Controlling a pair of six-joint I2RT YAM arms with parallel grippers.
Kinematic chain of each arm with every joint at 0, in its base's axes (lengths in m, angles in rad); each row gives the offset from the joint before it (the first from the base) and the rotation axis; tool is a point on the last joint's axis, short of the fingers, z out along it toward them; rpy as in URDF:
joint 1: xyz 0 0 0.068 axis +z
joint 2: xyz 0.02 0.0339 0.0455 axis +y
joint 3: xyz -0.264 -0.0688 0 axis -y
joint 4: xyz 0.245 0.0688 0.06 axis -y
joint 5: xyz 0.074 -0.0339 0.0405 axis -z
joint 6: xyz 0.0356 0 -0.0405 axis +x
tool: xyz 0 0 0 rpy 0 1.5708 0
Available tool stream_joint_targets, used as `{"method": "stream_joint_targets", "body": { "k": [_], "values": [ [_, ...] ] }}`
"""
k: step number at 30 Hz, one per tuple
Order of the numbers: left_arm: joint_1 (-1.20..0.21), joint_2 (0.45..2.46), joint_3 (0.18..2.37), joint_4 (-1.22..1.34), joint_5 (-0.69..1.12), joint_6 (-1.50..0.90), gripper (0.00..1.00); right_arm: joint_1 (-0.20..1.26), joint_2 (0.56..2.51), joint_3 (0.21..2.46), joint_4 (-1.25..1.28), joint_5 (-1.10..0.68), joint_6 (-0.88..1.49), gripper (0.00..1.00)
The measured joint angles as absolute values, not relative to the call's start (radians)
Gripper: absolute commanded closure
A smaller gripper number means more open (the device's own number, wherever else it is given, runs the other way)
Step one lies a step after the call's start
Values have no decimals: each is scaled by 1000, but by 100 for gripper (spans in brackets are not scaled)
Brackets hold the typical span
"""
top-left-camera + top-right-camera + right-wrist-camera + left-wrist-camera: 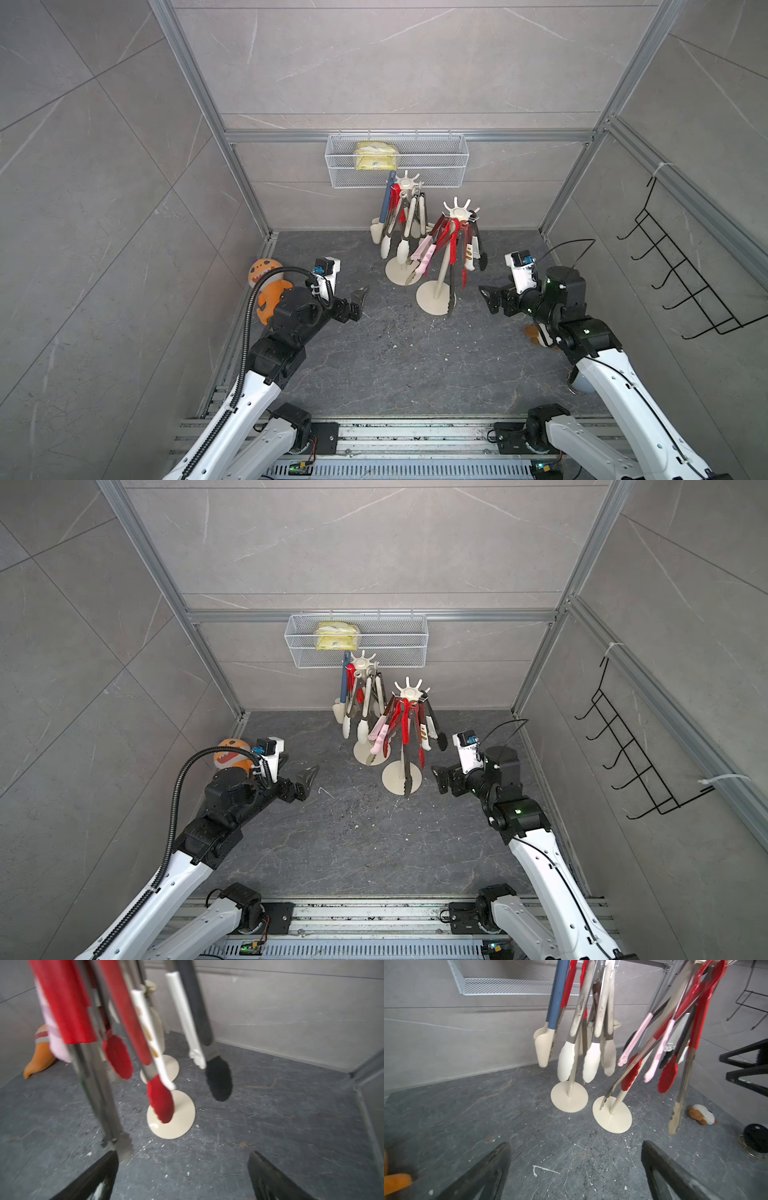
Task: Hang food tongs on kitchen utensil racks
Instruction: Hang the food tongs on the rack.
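Food tongs (453, 245) crowd and partly mask both kitchen utensil racks (432, 298); left claw (360, 302) and right claw (487, 300) spread, empty.

Grey marble-look tile walls w/ thin white veins: back wall (415, 62), L side wall (83, 187), R side wall (715, 124); diag. grout lines on both sides. Alu frame (270, 136) runs up the corners + horiz. across back wall. White mesh basket (436, 166) hangs on that horiz. rail, yellow packet (375, 156) in its L part. Black wire hook rack (681, 266) on R wall. Floor (395, 365) dark grey stone-look, scuffed, white specks + dark crumbs near centre. Light even, soft shadows.
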State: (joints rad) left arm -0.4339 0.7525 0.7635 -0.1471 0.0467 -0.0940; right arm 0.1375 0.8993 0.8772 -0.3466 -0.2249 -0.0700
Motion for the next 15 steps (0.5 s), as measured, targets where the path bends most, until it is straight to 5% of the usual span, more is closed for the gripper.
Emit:
{"method": "stream_joint_targets", "body": {
  "k": [15],
  "values": [
    [-434, 641, 426, -38, -414, -36, 0, -125, 918, 550, 35, -51, 72, 0]
  ]
}}
